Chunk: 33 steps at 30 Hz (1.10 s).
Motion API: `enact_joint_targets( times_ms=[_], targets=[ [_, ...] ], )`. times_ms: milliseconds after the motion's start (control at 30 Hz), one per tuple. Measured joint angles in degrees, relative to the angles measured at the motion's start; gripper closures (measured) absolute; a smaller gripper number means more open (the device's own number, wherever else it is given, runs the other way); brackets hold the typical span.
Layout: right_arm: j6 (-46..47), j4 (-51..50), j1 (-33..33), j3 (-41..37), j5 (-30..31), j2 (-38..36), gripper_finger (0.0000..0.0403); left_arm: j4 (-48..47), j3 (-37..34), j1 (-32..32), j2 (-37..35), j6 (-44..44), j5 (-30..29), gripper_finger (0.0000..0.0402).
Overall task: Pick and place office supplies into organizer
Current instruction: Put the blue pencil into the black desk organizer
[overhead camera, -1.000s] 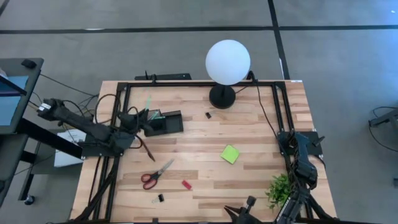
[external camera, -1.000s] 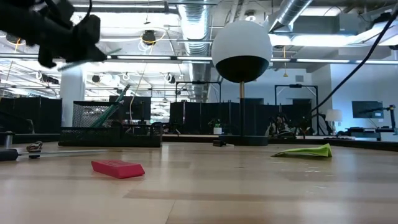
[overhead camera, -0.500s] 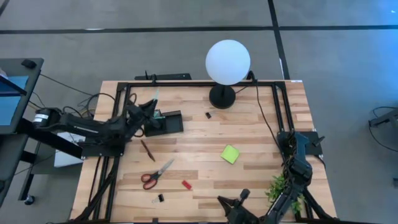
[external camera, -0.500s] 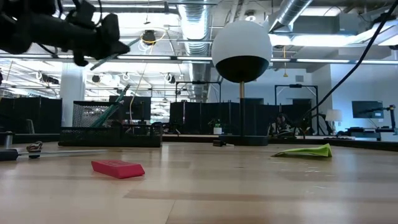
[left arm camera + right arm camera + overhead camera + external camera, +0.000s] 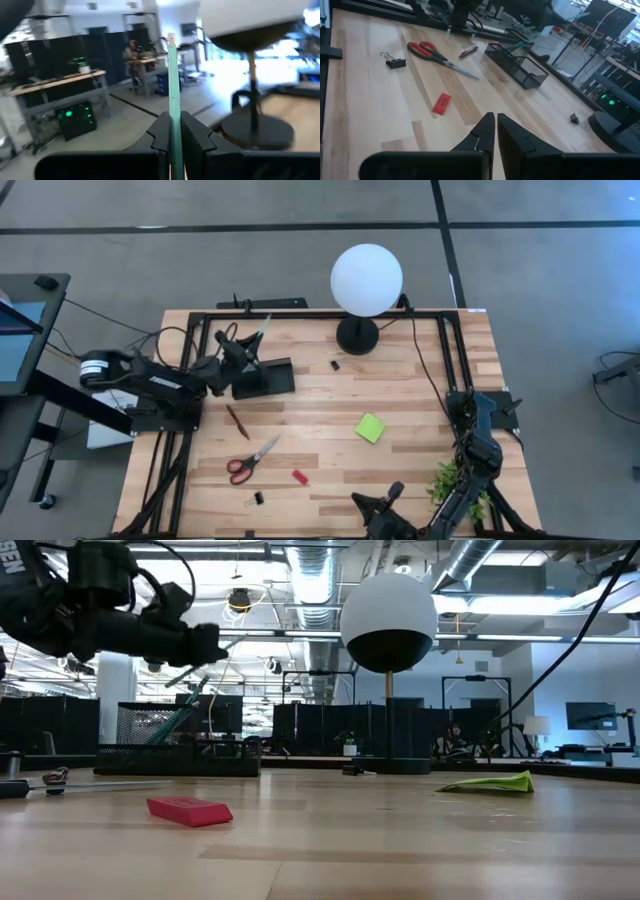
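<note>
Wooden slatted tabletop [image 5: 400,395]: left gripper [image 5: 243,351] is clamping thin teal pen [image 5: 172,90] lengthwise, small black mesh organizer tray [image 5: 268,377] below and beside that hand; right gripper [image 5: 495,131] is idling, fingers together.

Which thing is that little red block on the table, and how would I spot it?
Start at the white globe lamp at the table's far edge, then look across to the near side, where red-handled scissors lie. The red block sits just beside their blade tips, flat on the wood. It is the only solid red piece, small and rectangular, unlike the black clip close by.
</note>
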Motion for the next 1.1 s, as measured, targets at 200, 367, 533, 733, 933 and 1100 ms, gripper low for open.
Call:
enact_joint_targets(
  times_ms=[200, 367, 533, 733, 933, 1100],
  targets=[
    [0.94, -0.12, 0.0, 0.0, 0.01, 0.0, 0.0386, 1.37, -3.4, 0.08, 4.13, -0.09, -3.51, 0.0392],
    [1.93, -0.57, -0.01, 0.0, -0.01, 0.0, 0.0388, 11.59, -8.12, -0.13, 6.91, -5.22, -10.87, 0.0392],
    [2.18, -0.71, -0.12, 0.0, -0.03, 0.0, 0.0387, 14.35, -7.83, -0.17, 7.65, -3.51, -4.91, 0.0392],
    [3.55, -0.32, -0.5, 0.0, 0.0, 0.0, 0.0387, 14.67, -7.81, -0.19, 7.54, -10.68, -7.54, 0.0392],
    [3.53, -0.28, -0.48, 0.0, 0.0, 0.0, 0.0387, 13.38, -6.49, -0.17, 7.54, -14.49, -10.78, 0.0392],
    [3.53, -0.31, -0.51, 0.0, 0.09, 0.0, 0.0387, 6.19, -4.52, -0.15, 7.54, -14.57, -12.5, 0.0392]
  ],
)
